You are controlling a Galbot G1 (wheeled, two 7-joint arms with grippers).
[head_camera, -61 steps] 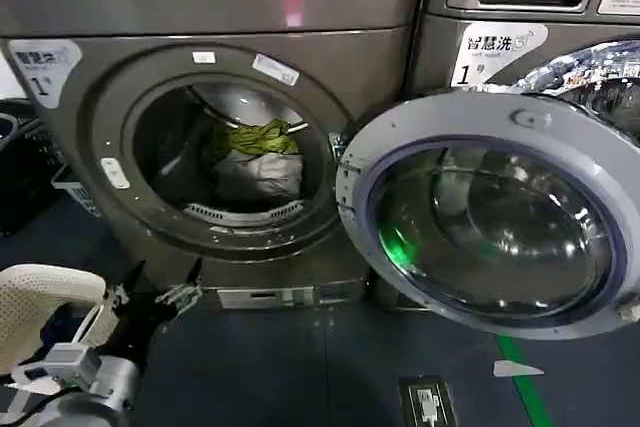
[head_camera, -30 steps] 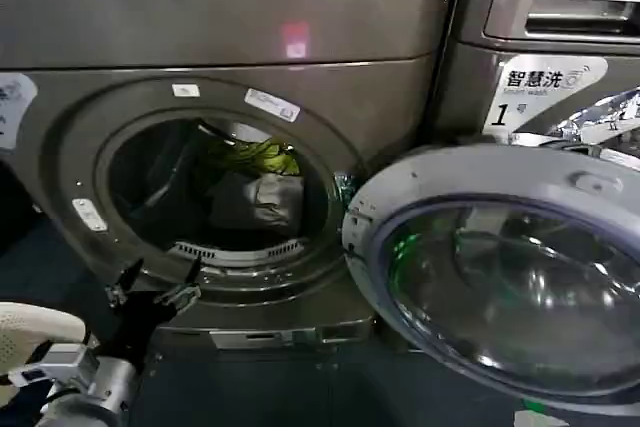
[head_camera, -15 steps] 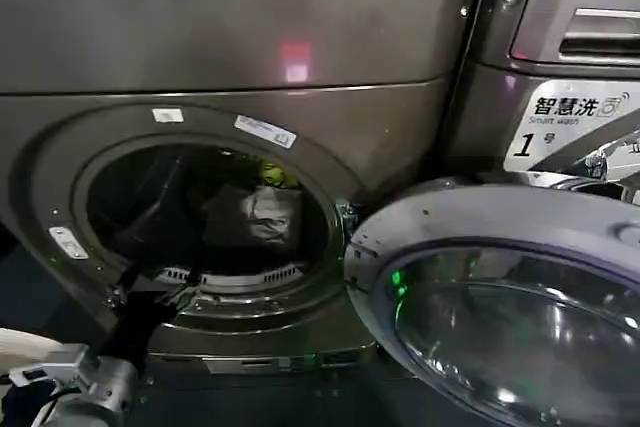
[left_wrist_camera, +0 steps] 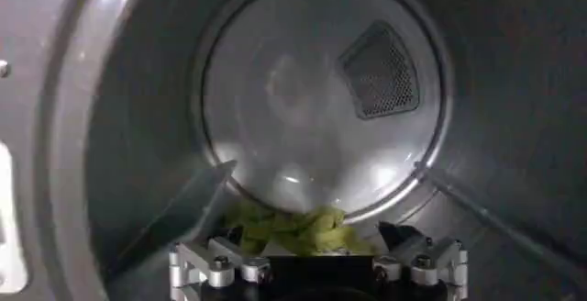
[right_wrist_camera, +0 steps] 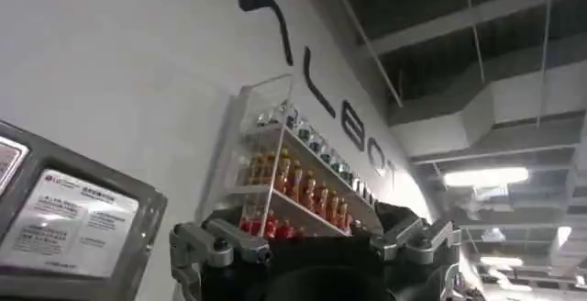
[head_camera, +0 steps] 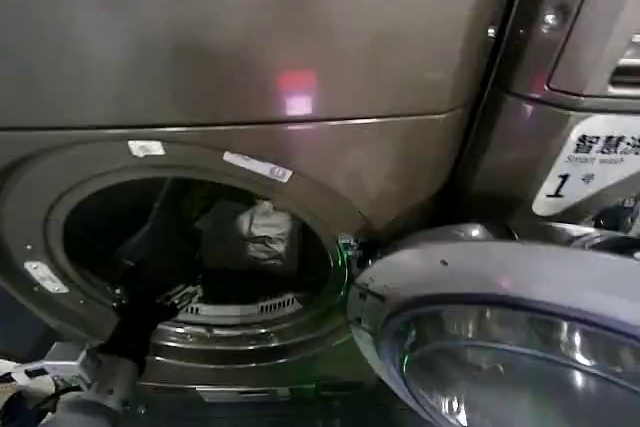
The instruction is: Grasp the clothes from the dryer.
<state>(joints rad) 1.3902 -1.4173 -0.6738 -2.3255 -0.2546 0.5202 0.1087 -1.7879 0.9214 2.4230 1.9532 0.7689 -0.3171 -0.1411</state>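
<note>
So, far left in the head view, the left arm came up from the bottom corner w/ the left gripper [head_camera: 150,292] at the lower lip of the dryer [head_camera: 250,47] porthole, just inside the opening. Its dark fingers [head_camera: 183,293] stood apart, nothing between them. Dryer was a big bronze-grey front loader; small white stickers sat on the ring around the porthole.

Deeper in the drum, up and to the right of the left gripper, lay the clothes [head_camera: 255,235]: a wrinkled grey-white garment showed, resting toward the back of the drum. Gripper and clothes were apart, no contact.

Left wrist view looked straight into the drum: left gripper [left_wrist_camera: 316,257] w/ both finger tips spread wide, and the yellow-green part of the clothes [left_wrist_camera: 293,228] lying on the drum floor beyond the tips, between them in line of sight, at the foot of the round rear wall. A mesh vent [left_wrist_camera: 381,72] sat on that rear wall.

Right of the porthole, the open door [head_camera: 480,337] w/ silver rim and glass swung out toward the camera. Behind it stood the second machine [head_camera: 570,97] w/ a "Smart wash" label [head_camera: 590,172] numbered 1.

Right wrist view: right gripper [right_wrist_camera: 316,239] pointed up at a white wall and ceiling, away from the dryer, fingers apart and empty; a shelf of bottles [right_wrist_camera: 293,183] hung on that wall.
</note>
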